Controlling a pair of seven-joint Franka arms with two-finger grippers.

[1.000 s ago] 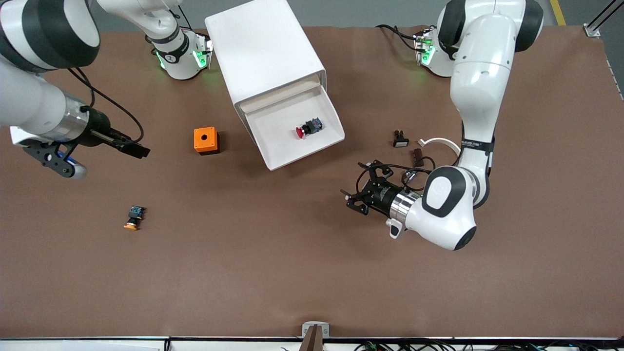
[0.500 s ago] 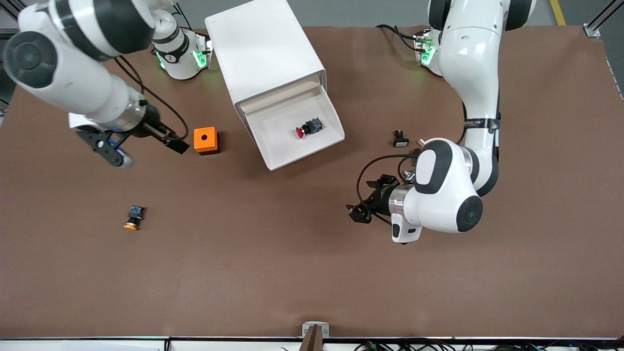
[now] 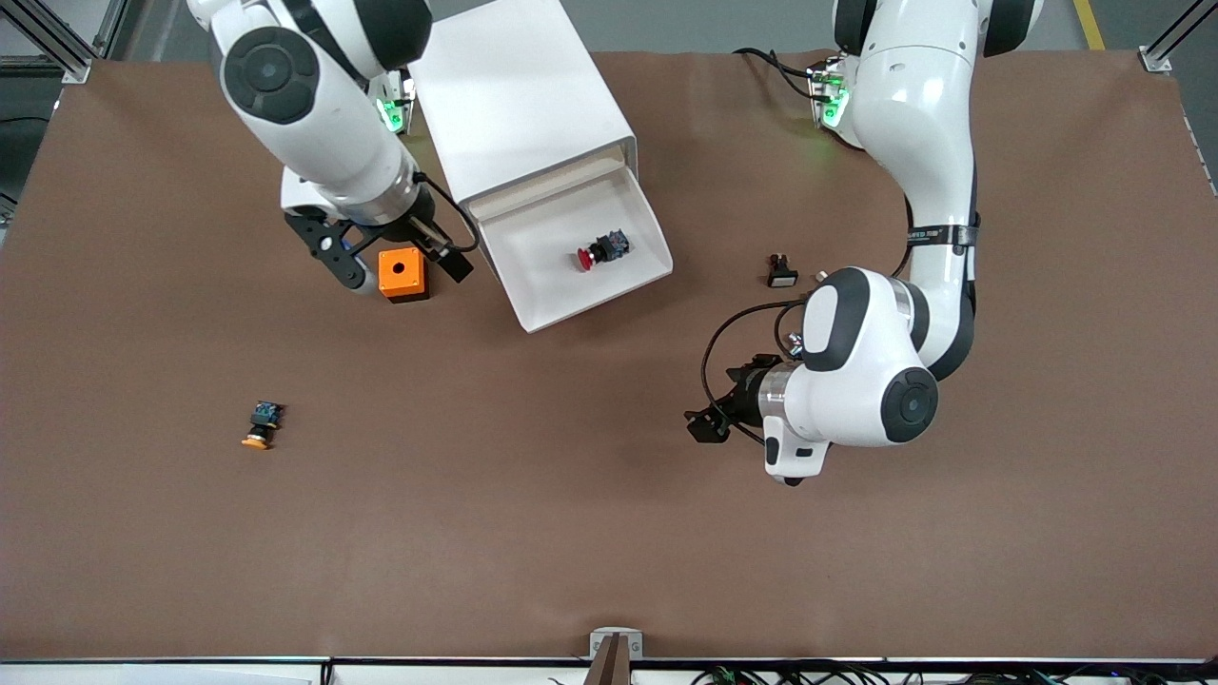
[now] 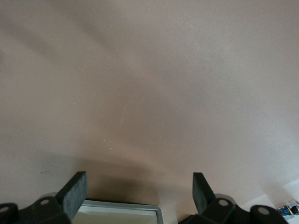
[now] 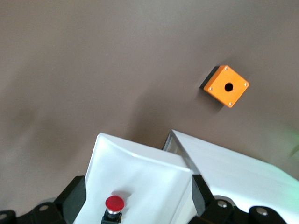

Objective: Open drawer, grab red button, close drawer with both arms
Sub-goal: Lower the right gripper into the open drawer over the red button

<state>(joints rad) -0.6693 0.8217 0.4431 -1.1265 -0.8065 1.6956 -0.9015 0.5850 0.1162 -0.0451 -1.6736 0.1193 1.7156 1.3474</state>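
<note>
While the drawer (image 3: 580, 249) stands open, right end effector (image 3: 400, 262) spread beside it, left end effector (image 3: 702, 425) spread over bare table (image 3: 476, 495).

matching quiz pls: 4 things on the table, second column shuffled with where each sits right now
1. red-capped button
2. orange-capped button
3. orange box
4. left gripper

A. over bare table, nearer the front camera than the drawer
B. lying in the open drawer
C. beside the cabinet, under the right gripper
D. alone on the table toward the right arm's end

Pairs: 1-B, 2-D, 3-C, 4-A
</note>
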